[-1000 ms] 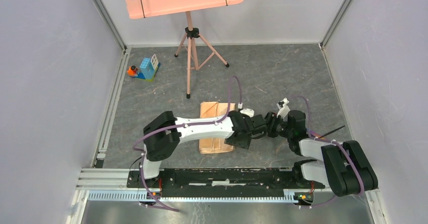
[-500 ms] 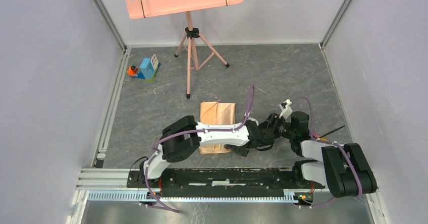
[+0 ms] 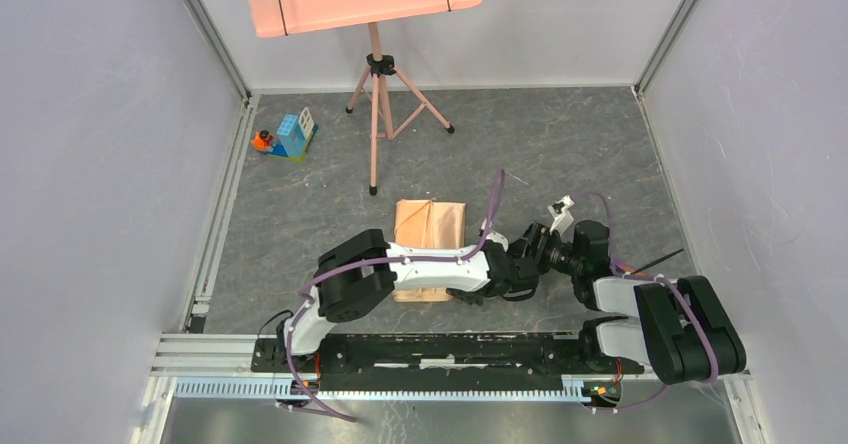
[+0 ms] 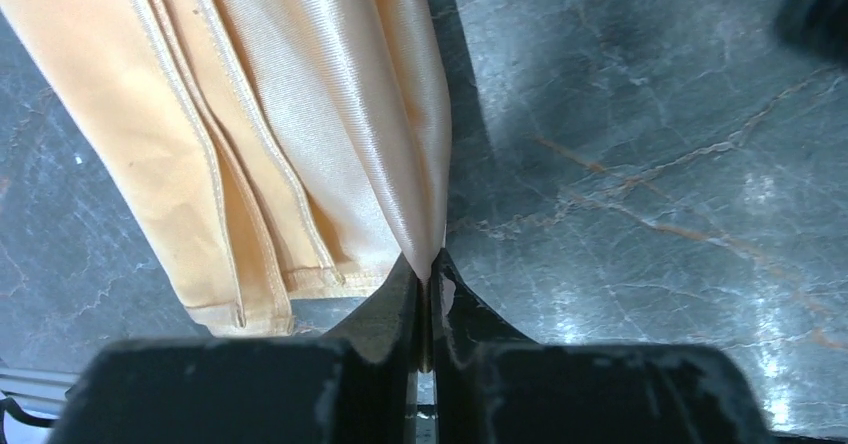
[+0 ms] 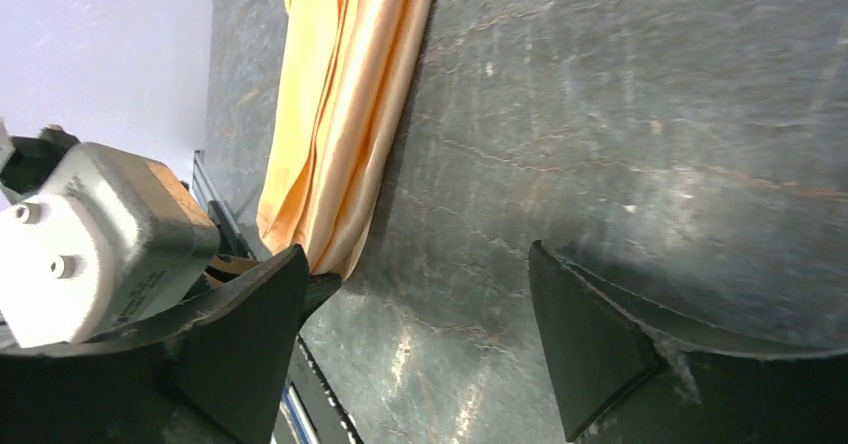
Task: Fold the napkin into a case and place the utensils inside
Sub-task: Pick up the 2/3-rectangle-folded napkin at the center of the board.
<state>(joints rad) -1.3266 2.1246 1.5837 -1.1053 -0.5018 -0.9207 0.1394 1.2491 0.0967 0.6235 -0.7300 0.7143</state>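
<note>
The folded napkin [image 3: 430, 226], long axis near-to-far on the table [image 3: 570, 154], is pinched at its near right corner by the left gripper [image 4: 428, 286]; the right gripper [image 5: 415, 269] is spread just beside it, to the right.

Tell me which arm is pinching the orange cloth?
The left arm: its jaws are shut on the napkin, while those of the right arm stand wide open.

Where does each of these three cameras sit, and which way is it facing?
Top external: above and behind the arms, looking down on the table and folded napkin; left arm and right arm show whole.
Left wrist: on the left arm, looking along the left gripper, shut on the napkin's edge.
Right wrist: on the right arm, looking across the table between the open right gripper fingers.
Shared: all three see the napkin.
</note>
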